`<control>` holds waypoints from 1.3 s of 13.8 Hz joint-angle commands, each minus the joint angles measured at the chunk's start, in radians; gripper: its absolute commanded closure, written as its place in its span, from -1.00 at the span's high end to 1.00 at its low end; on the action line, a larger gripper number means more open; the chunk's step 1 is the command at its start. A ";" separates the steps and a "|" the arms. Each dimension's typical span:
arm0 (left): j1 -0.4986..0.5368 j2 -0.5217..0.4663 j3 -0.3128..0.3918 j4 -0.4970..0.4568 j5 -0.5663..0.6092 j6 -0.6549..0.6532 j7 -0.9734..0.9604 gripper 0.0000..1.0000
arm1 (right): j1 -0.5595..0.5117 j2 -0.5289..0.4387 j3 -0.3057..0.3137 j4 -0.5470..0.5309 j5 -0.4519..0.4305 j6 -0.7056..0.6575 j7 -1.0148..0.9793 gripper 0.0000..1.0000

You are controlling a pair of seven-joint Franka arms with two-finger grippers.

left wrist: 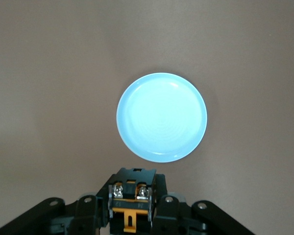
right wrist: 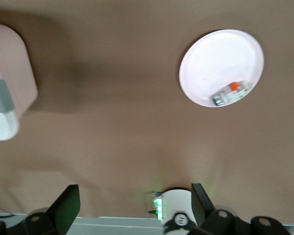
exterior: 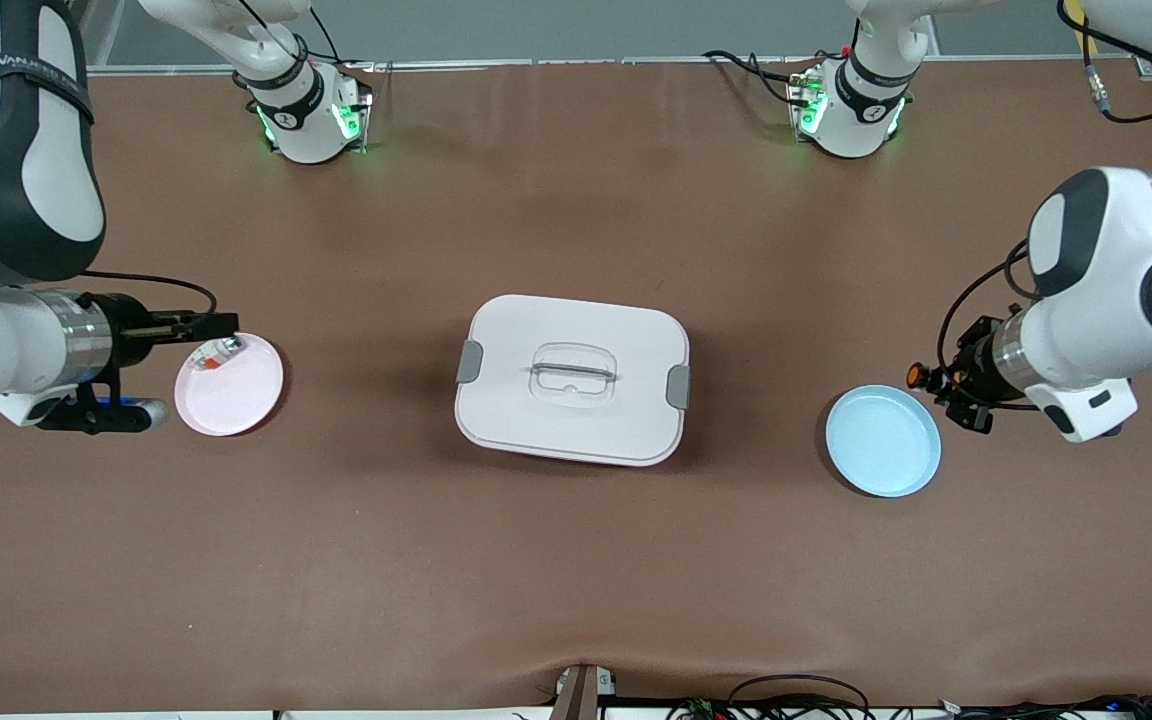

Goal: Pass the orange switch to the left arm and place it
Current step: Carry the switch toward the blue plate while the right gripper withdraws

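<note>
Brown matte table (exterior: 576, 560) under everything. Two large white robot arms with black joints, one per end: right arm (exterior: 6, 200), left arm (exterior: 1116, 290). Large white rounded-rectangular plastic box (exterior: 572, 378) mid-table, lid on, grey side clasps, recessed handle in lid; also visible at the edge of the right wrist view (right wrist: 7, 83). Round pale-blue plate (exterior: 883, 440) toward the left arm's end, nothing in it (left wrist: 161, 117). Round pink plate (exterior: 229, 384) toward the right arm's end, holding a clear-silver small piece with red bit (exterior: 215, 353) at its rim (right wrist: 229, 92). Left gripper (exterior: 936, 382) in the air beside the blue plate's rim, over bare table, fingers clamped on tiny black blocky orange switch (exterior: 917, 376): black body, orange-brown round end sticking out, two silver screw terminals and orange tab seen from the wrist (left wrist: 131, 200). Right gripper (exterior: 221, 324) over the pink plate's edge above the small piece, fingers (right wrist: 63, 213) spread wide apart, nothing between them.
</note>
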 commanded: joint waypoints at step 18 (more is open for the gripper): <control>0.090 0.153 -0.002 -0.292 0.221 0.505 -0.156 -1.00 | -0.058 -0.033 0.017 0.021 -0.149 -0.151 -0.156 1.00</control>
